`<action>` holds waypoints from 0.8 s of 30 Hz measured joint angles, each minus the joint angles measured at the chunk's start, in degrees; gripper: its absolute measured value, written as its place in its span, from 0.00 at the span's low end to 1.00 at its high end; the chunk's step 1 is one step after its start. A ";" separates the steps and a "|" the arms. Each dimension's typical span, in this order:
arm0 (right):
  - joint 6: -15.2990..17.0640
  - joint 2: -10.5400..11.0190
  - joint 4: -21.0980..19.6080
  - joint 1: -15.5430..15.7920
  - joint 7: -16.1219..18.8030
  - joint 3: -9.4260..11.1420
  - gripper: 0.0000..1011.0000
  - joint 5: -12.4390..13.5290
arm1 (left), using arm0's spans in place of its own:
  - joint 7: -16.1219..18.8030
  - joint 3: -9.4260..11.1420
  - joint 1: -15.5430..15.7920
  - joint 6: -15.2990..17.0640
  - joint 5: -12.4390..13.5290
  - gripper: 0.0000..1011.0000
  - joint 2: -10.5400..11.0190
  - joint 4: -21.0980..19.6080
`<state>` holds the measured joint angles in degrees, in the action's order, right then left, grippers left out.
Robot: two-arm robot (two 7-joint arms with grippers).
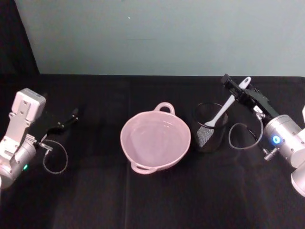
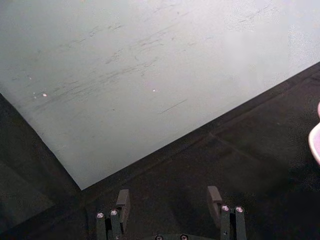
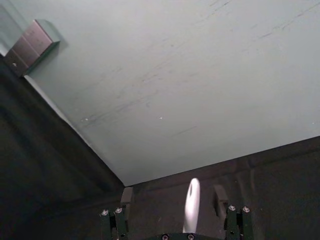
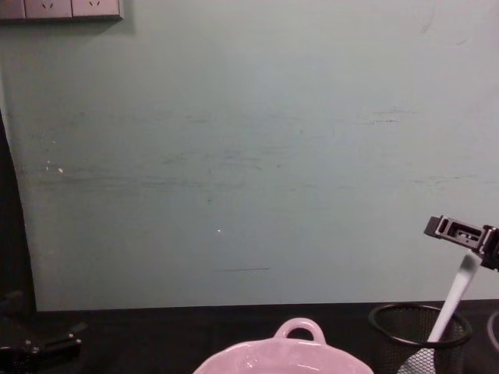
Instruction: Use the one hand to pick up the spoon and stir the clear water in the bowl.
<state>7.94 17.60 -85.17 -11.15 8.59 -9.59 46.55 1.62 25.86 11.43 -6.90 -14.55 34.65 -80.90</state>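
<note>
Right gripper (image 1: 237, 90) sits above and just behind the black mesh cup (image 1: 209, 128), on the right side of the black table (image 1: 95, 191). Its fingers (image 3: 126, 196) stand apart on either side of the spoon (image 1: 224, 110) handle; whether either pad actually touches the handle is hard to judge from the wrist view, looks like a small gap on both sides.

Spoon stands tilted in the mesh cup, head down inside, handle leaning up and back toward the right gripper. Handle end with the hole pokes past the fingers in the head view.

Pink bowl (image 1: 155, 140) is centre table, just left of the cup, apart from it. Loop handle faces the back wall. Water inside is barely discernible, only faint glints on the pink.

Left gripper (image 1: 66, 121) is parked far left, low over the table, fingers (image 2: 122, 200) spread with nothing between them, well apart from the bowl.
</note>
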 joint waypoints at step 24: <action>-6.48 6.24 -15.11 15.73 -4.47 2.81 0.99 -7.78 | 0.00 0.00 0.00 0.00 0.00 1.00 0.00 0.00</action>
<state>1.46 23.84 -100.28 4.58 4.12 -6.78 38.77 1.62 25.86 11.43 -6.91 -14.55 34.65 -80.90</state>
